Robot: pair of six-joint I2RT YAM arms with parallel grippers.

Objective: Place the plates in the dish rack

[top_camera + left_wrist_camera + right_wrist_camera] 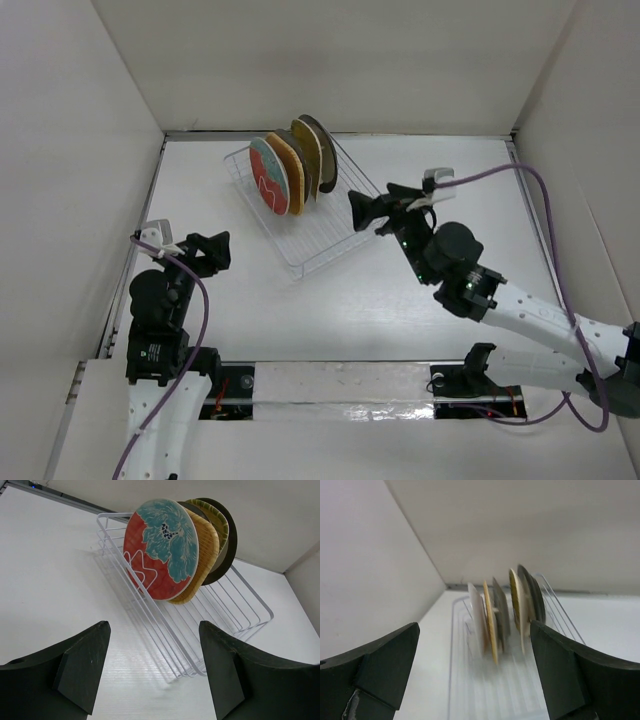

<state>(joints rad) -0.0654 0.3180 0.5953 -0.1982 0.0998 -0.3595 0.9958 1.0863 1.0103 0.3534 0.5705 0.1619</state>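
The dish rack (pixel 320 245) stands at the back middle of the table. Several plates stand upright in its far half: the red-teal plate (pixel 268 180) in front, a yellow woven plate (pixel 291 170) behind it, then another yellow woven plate (pixel 306 148) and a dark plate (pixel 327 152). The left wrist view shows the red-teal plate (pixel 162 547), a woven plate (pixel 206 560) and the dark plate (pixel 229 542). My right gripper (pixel 364 212) is open and empty at the rack's right side, facing the plates edge-on (pixel 490 620). My left gripper (pixel 220 252) is open and empty, left of the rack.
White walls close the table at the back, left and right. The rack's near half (pixel 220 610) holds no plates. A purple cable (pixel 520 175) loops over the right arm. The table's near edge has a metal strip (pixel 340 385).
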